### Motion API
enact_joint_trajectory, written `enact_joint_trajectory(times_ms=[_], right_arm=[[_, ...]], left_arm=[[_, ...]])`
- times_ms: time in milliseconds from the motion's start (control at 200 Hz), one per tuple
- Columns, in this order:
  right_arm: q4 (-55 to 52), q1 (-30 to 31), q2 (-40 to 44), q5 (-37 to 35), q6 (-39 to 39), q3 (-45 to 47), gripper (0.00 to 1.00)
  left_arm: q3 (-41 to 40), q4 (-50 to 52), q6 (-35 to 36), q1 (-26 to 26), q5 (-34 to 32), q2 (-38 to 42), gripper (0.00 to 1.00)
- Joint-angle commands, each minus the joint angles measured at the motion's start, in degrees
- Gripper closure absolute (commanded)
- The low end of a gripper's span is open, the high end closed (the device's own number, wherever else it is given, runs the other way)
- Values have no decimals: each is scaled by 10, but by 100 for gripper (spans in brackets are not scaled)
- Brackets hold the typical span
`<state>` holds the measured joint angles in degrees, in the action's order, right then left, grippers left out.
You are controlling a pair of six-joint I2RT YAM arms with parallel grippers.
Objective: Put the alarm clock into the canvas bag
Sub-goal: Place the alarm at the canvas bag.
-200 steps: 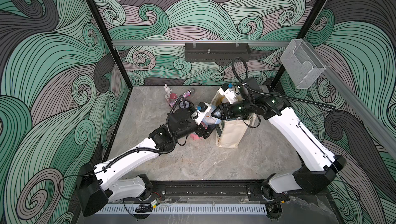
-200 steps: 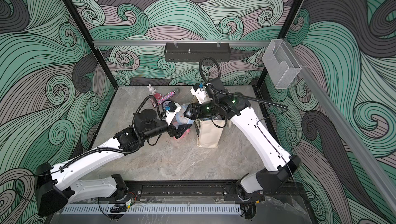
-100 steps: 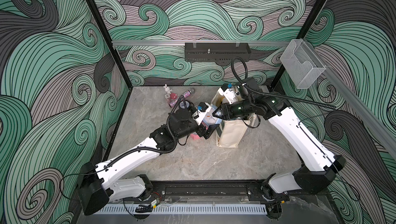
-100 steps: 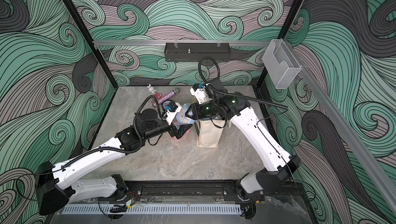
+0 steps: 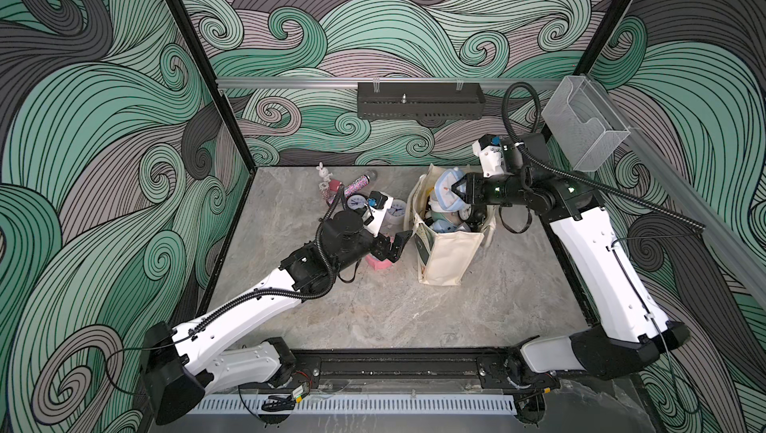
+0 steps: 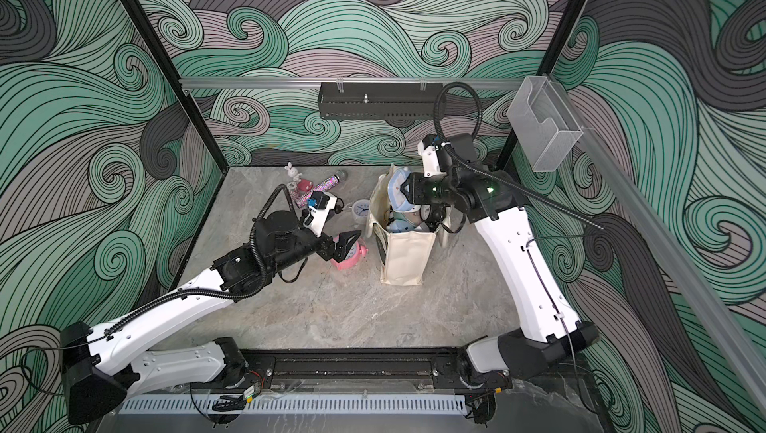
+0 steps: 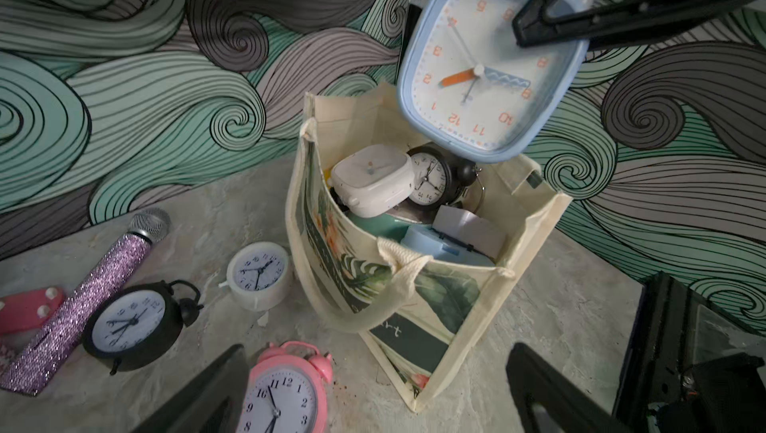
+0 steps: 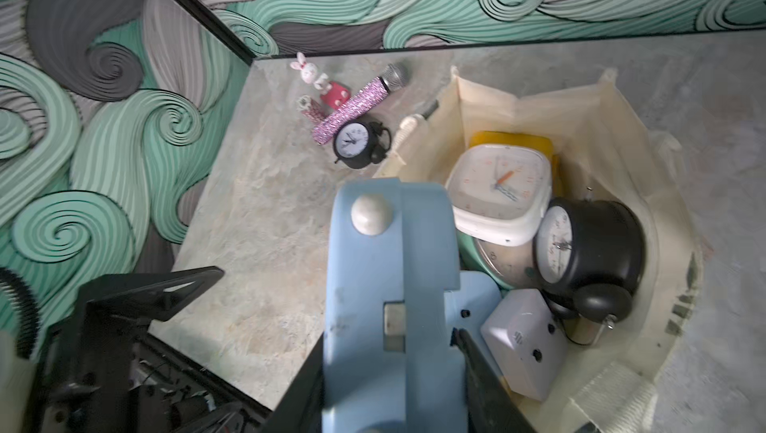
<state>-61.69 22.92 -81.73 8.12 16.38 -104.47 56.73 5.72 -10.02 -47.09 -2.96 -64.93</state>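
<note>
- Blue alarm clock (image 7: pixel 476 79) is pinched in my right claw (image 5: pixel 459 194); the open canvas bag (image 5: pixel 445 257) stands just below that claw.
- My left claw (image 5: pixel 393 246) is spread wide, with a pink clock (image 6: pixel 347 260) beneath it on the worktop (image 5: pixel 373 306).

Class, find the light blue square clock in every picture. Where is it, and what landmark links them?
In a top view: blue clock above canvas bag.
In a top view: blue clock above canvas bag.
Left wrist: blue clock, face showing, above canvas bag.
Right wrist: blue clock, back showing.
Landmark: canvas bag.
</note>
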Motion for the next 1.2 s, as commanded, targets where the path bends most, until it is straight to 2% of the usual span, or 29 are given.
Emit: enact_joint_trajectory(times_ms=[0, 120, 385, 540, 725, 811, 891, 941, 1021, 1061, 1161, 1191], right_arm=[[15, 1, -13, -35, -17, 28, 77], [28, 15, -28, -23, -17, 37, 78], [18, 54, -31, -12, -23, 70, 77], [-23, 73, -36, -56, -21, 89, 77], [-36, 79, -31, -76, -23, 141, 74], [-34, 71, -38, -91, -24, 160, 64], [-32, 64, -54, -79, -25, 159, 61], [-31, 64, -60, -82, -24, 153, 49], [-29, 64, -61, -106, -22, 135, 43], [-28, 64, -57, -119, -21, 123, 31], [-14, 64, -48, -116, -25, 101, 18], [-14, 64, -48, -119, -26, 92, 16]], left_arm=[[43, 56, -41, 10, 30, -21, 1], [72, 69, -53, 19, 52, -50, 1], [139, 126, -74, 43, 78, -111, 8], [148, 124, -82, 49, 88, -126, 9], [153, 128, -83, 52, 96, -145, 10], [158, 130, -84, 53, 95, -154, 10], [168, 135, -88, 55, 95, -162, 11], [175, 139, -89, 54, 95, -162, 11], [181, 144, -92, 56, 86, -179, 11], [183, 147, -95, 57, 78, -180, 11], [182, 147, -104, 64, 77, -181, 11], [184, 146, -104, 66, 78, -182, 11]])
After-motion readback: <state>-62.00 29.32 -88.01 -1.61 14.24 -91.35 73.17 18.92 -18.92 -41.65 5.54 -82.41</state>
